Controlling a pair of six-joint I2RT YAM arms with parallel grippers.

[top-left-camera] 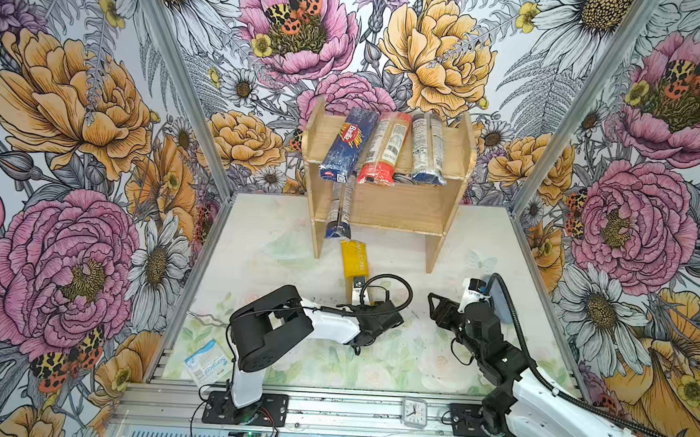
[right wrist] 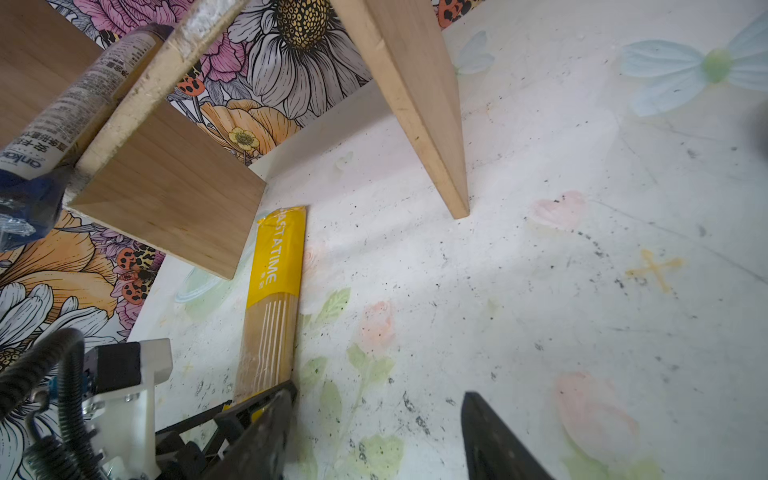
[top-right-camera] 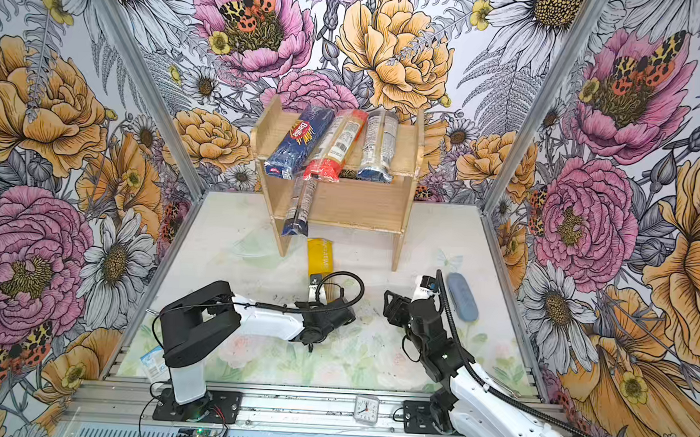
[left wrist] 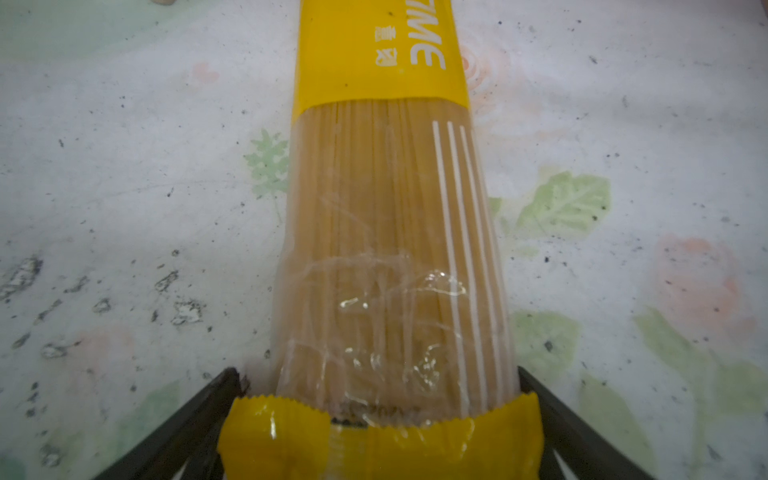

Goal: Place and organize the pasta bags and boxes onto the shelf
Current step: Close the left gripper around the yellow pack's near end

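The light-wood shelf [top-left-camera: 399, 206] [top-right-camera: 361, 205] stands at the back of the table. Its top tier holds a blue Barilla box [top-left-camera: 346, 144] [top-right-camera: 299, 139], a red-ended bag [top-left-camera: 386, 147] and a slim dark-ended bag [top-left-camera: 425, 147]. Another slim dark-ended bag [top-left-camera: 338, 210] [right wrist: 75, 104] lies on the lower tier, its end sticking out over the front edge. A yellow-ended bag [top-left-camera: 354, 259] [left wrist: 386, 208] [right wrist: 272, 291] lies flat on the table before the shelf. My left gripper [top-left-camera: 362, 295] [left wrist: 376, 372] is open, one finger on each side of the bag's near end. My right gripper [top-left-camera: 432, 301] [right wrist: 379, 390] hovers open and empty to the right.
A grey-blue oval object [top-right-camera: 462, 297] lies right of the right arm. A white-blue packet [top-left-camera: 206, 360] sits at the front left corner, and a small clock [top-left-camera: 413, 412] on the front rail. Floral walls close in on three sides.
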